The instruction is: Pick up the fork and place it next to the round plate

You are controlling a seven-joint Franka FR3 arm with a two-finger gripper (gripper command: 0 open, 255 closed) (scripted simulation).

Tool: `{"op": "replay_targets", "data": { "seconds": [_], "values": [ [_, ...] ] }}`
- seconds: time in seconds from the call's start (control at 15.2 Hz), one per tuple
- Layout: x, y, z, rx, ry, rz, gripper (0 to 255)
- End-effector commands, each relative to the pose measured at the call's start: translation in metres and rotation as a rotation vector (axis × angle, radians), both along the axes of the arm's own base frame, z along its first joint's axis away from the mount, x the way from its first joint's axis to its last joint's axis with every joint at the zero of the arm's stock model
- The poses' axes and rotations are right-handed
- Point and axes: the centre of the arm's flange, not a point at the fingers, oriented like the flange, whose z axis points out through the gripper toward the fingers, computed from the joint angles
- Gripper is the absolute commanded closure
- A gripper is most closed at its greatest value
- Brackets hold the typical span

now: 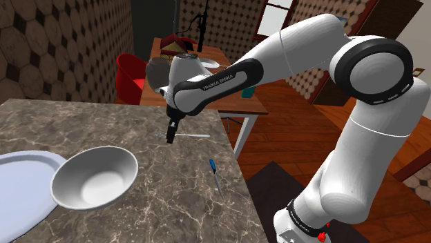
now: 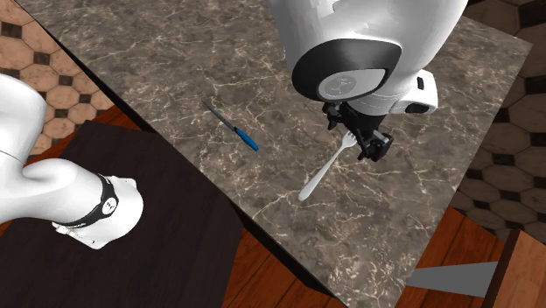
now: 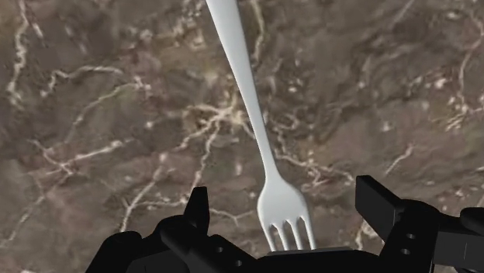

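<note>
One plate (image 1: 21, 181): pale, lying flat at the shoulder view's left edge, cut off by the frame.
Table (image 1: 103, 121): dark brown marble with pale veins; it carries everything noted here.
Bowl (image 1: 97, 177): white-grey, just right of the plate, its rim overlapping the plate's edge as seen from the shoulder.
Pincer (image 1: 171, 136): all black, right of the bowl and farther back, pointing down, low over the table. Seen from the wrist, the pincer (image 3: 287, 194) is wide open, with nothing in its grip.
Fork (image 1: 193, 135): white, flat on the table, tine end beneath the pincer, handle running toward the shoulder view's right. From the wrist, the fork (image 3: 250, 101) has its tines between the fingers (image 3: 199, 211), touching neither.
Blue-handled tool (image 1: 215, 172): thin, dark-tipped, right of the fork, nearer the table's edge, well apart from it.
Second exterior view, same order: tool (image 2: 236, 130), fork (image 2: 325, 166), pincer (image 2: 360, 144) over the tine end.
Arm (image 1: 359, 131): white, rising at the shoulder view's right.
</note>
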Motion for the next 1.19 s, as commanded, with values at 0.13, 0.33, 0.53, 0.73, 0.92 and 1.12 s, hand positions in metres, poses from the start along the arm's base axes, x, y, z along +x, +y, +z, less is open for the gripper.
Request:
{"op": "replay_targets", "data": {
  "seconds": [0.13,0.33,0.53,0.73,0.92,1.12],
  "values": [
    [0.0,0.0,0.0,0.0,0.0,0.0,0],
    [0.0,0.0,0.0,0.0,0.0,0.0,255],
    [-0.002,-0.001,0.0,0.0,0.0,0.0,255],
    [-0.001,-0.001,0.001,0.0,0.0,0.0,255],
    [0.0,0.0,0.01,0.0,0.0,0.0,255],
    [0.0,0.0,0.026,0.0,0.0,0.0,255]
  ]
}}
